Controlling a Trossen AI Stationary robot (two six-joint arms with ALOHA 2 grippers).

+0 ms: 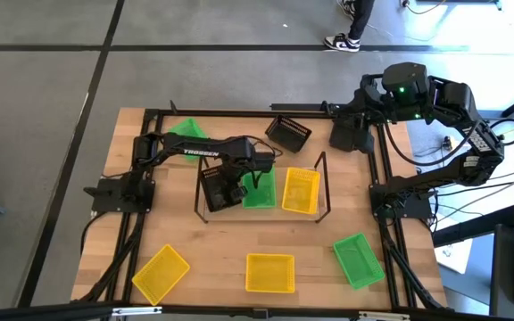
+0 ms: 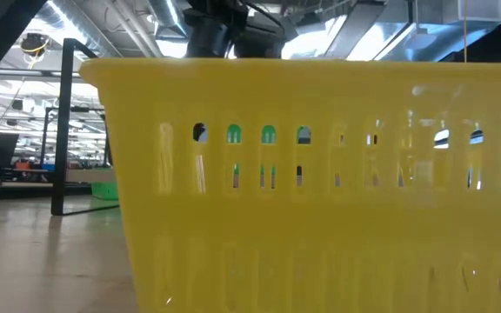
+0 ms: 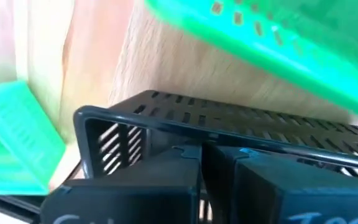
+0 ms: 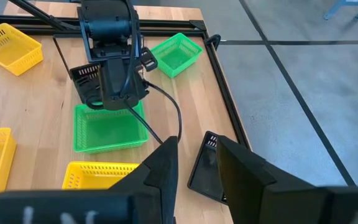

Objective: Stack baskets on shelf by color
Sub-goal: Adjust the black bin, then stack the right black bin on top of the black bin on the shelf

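The shelf (image 1: 326, 192) stands mid-table. A green basket (image 1: 259, 191) sits in its middle and a yellow basket (image 1: 301, 191) at its right. My left gripper (image 1: 229, 188) points down over the shelf's left end, shut inside a black basket (image 1: 213, 185) that sits tilted there. Whether the black basket touches the shelf's base I cannot tell. My right gripper (image 4: 194, 171) hangs open high over the table's far right corner, with a second black basket (image 4: 205, 169) lying on the table below it. In the low view a yellow basket (image 2: 320, 191) fills the picture. My left gripper holds nothing; its shut fingers are inside the black basket, at one long side (image 3: 194, 144), about midway along it. The fingers (image 3: 166, 171) come from above, pointing down, and hide the place of contact itself. The basket sits tilted below them, next to the green basket (image 3: 272, 37).
Loose baskets lie around the shelf: green at the far left (image 1: 186, 130), green at the near right (image 1: 359, 259), yellow at the near middle (image 1: 269, 272) and near left (image 1: 161, 273). A black metal frame (image 1: 382, 178) runs round the tabletop. A person's feet (image 1: 346, 40) show beyond the far edge.
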